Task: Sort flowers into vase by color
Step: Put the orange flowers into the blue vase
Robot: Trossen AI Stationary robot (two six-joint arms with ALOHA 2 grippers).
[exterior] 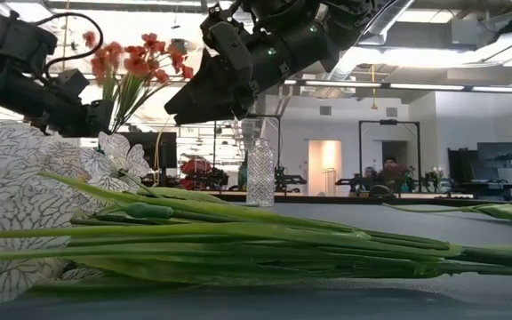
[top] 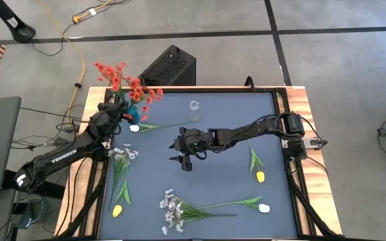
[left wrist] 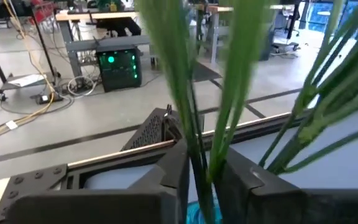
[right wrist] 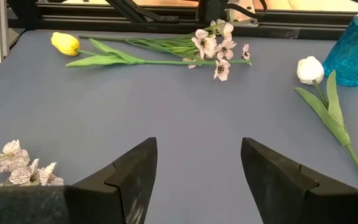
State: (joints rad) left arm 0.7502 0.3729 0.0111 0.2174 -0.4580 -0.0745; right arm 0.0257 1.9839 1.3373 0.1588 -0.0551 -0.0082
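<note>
A: Where do things stand with the flowers?

B: The left pincer (top: 120,107) is clamped on the stems of the red blossom clusters (top: 122,82), holding them over the blue vase (top: 134,109) at the table's (top: 213,181) far left corner. From its wrist view the green stems (left wrist: 194,124) run down between its fingers toward something blue below.

A: And the right one?

B: The right pincer (top: 183,161) hangs mid-table, jaws spread, holding nothing. The clear vase (top: 194,110) stands empty just beyond it.

A: What is still lying loose?

B: A white tulip (top: 135,127) beside the blue vase, a white spray (top: 120,155) and yellow tulip (top: 117,211) on the left, a second white spray (top: 173,209) and white tulip (top: 265,208) along the near edge, another yellow tulip (top: 261,177) on the right.

A: What might go wrong?

B: I judge the red bunch top-heavy; released crooked, it could tip the vase. The right arm reaching leftward could also crowd the left arm.
</note>
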